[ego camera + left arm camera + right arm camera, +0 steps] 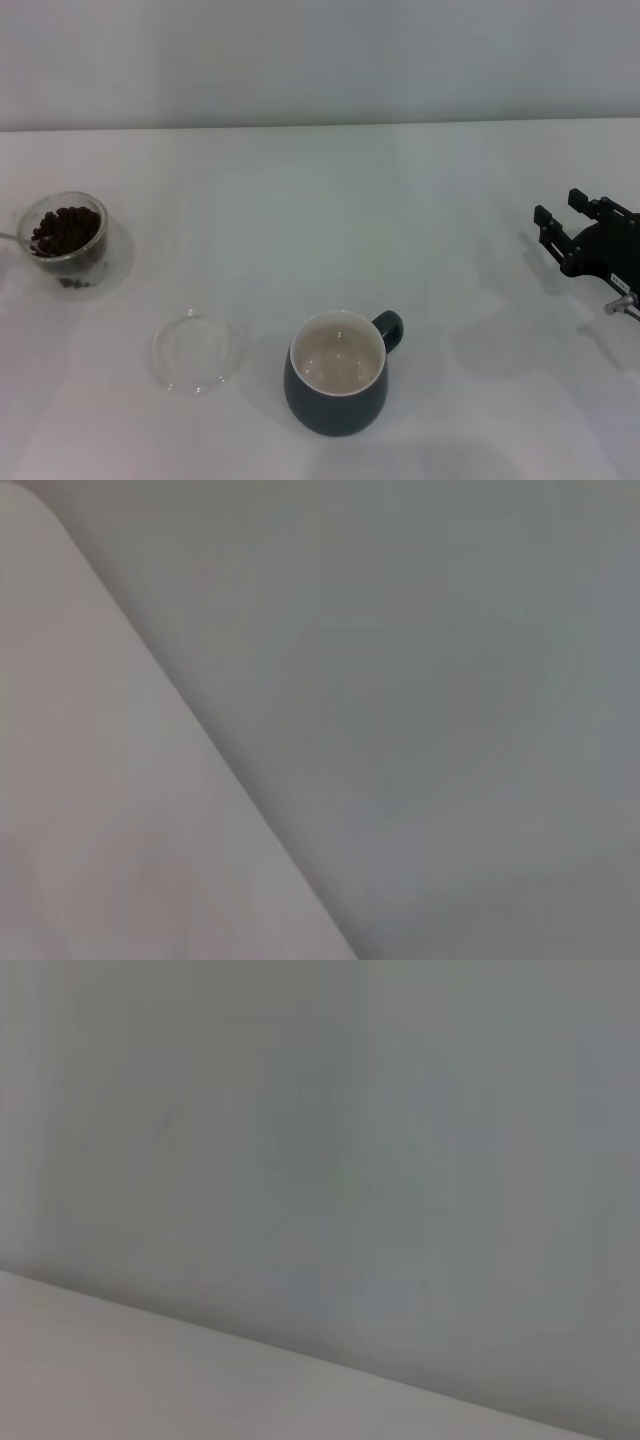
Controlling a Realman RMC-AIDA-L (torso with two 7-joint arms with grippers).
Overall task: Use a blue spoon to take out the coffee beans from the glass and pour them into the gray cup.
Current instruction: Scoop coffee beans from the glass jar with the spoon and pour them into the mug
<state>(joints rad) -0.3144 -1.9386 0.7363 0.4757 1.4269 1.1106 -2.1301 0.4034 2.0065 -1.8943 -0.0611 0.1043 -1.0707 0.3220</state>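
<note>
You are at the start: no scooping yet. The glass (68,229) of beans (66,229) sits far left on the tabletop (330,210), and the cup (337,372) stands empty near the front. Only a sliver of spoon (8,237) shows beside the glass. Your right pincer (563,217) hovers far right, fingers apart; the left is out of view. Next you must scoop beans with the spoon.
</note>
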